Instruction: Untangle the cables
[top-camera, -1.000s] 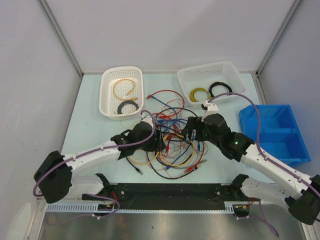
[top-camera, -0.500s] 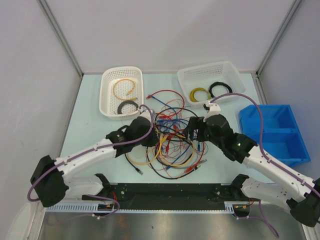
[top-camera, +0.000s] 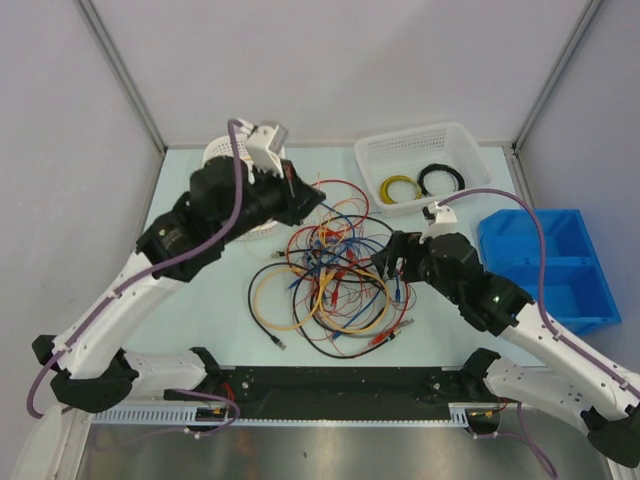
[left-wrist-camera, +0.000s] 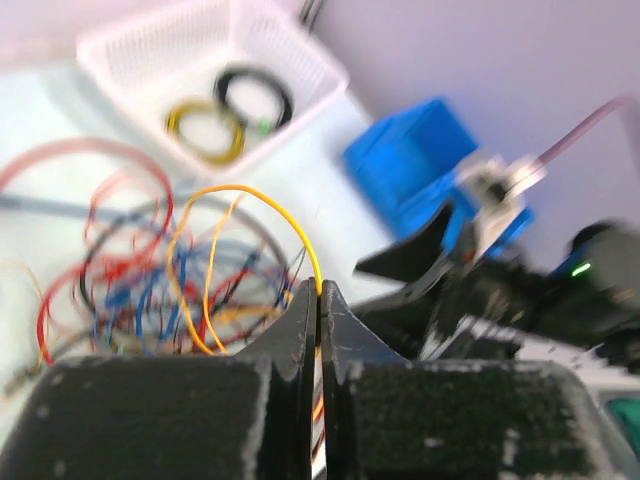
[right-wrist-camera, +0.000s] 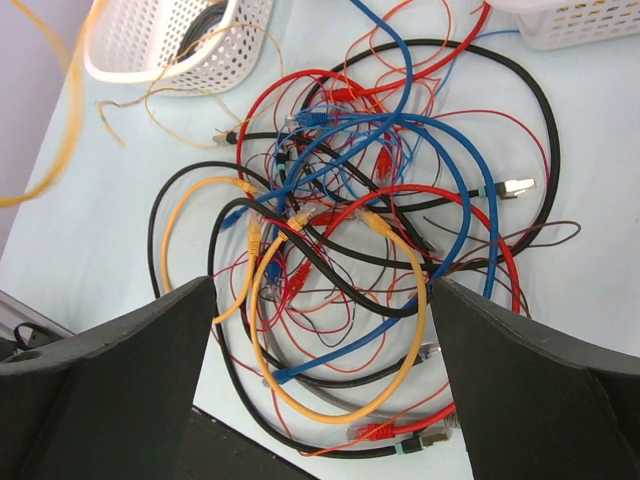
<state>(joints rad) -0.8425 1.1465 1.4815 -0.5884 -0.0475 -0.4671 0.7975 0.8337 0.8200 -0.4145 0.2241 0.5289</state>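
Yellow wire (left-wrist-camera: 240, 188) pinched by left end effector (left-wrist-camera: 318, 292); right end effector (right-wrist-camera: 320, 300) spread wide.

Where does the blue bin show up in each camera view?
Top external: the blue bin sits at the right edge, about mid-height.
Left wrist: the blue bin is blurred, right of centre in the upper half.
Right wrist: not in it.
Shared landmark: the cable tangle lies left of the bin in the top view, sits at lower left in the left wrist view, and fills the right wrist view.
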